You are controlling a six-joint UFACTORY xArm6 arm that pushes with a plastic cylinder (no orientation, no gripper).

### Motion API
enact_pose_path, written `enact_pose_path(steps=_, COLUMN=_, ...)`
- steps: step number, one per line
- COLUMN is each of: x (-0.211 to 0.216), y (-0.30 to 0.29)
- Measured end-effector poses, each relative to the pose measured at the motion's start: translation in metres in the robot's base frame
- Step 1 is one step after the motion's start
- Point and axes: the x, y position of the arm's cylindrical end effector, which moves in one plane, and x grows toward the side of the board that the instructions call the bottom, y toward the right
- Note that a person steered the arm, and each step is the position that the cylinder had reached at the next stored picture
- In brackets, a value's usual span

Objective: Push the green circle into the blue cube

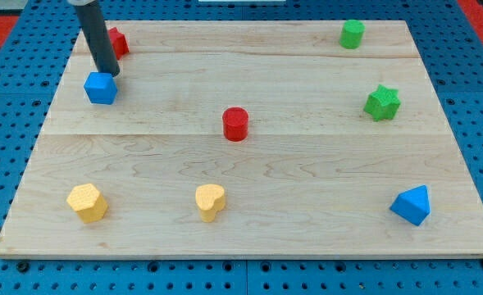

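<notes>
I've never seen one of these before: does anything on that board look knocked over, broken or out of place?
Nothing stands out. All eight blocks sit flat and apart on the board; my tip rests just behind the blue cube.

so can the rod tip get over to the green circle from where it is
Probably yes. My tip sits just behind the blue cube, and the board's top strip toward the green circle looks free; the red cylinder lies lower.

surface – pale wooden board (307,238) | surround – blue pegboard (11,147)
</notes>
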Motion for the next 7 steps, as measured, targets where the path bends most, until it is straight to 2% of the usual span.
enact_pose_path(steps=1, x=0.023, y=0.000)
enact_pose_path(steps=2, x=0.001, y=0.075)
enact_pose_path(steps=4, x=-0.015, y=0.312)
enact_pose_path(steps=5, x=-0.060, y=0.426)
enact_pose_path(steps=6, x=-0.110, y=0.476)
enact_pose_path(steps=7, x=-0.130, y=0.421)
